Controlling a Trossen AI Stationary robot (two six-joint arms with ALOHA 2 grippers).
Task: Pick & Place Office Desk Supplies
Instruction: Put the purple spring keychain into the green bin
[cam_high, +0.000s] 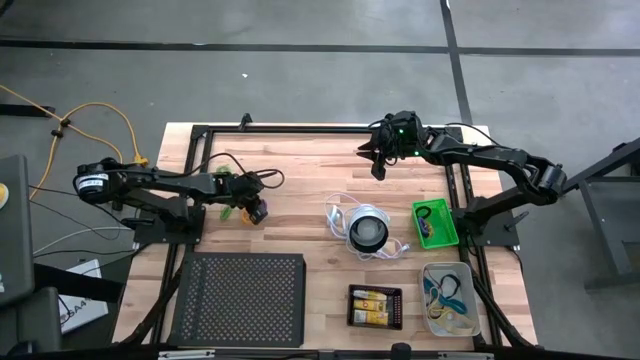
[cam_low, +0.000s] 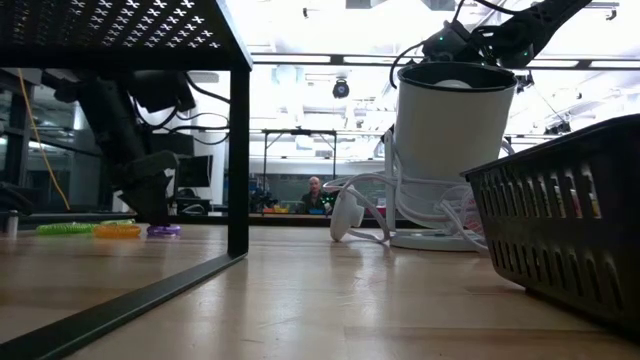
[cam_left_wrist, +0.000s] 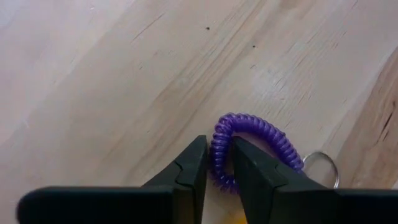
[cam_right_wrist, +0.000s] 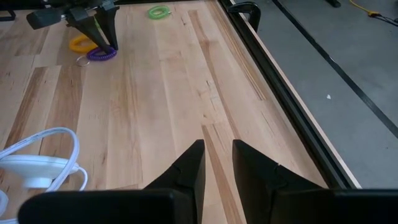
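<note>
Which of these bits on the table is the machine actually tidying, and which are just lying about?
Part of the job:
purple coil, between the left end effector fingers
yellow coil
green coil

Just lying about:
white cup-shaped gadget with white cord
black perforated stand

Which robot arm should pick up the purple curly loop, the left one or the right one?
The left one, most likely. The left end effector is already down at the purple loop, with one finger on each side of its coil. The right end effector is far across the table over bare wood.
</note>
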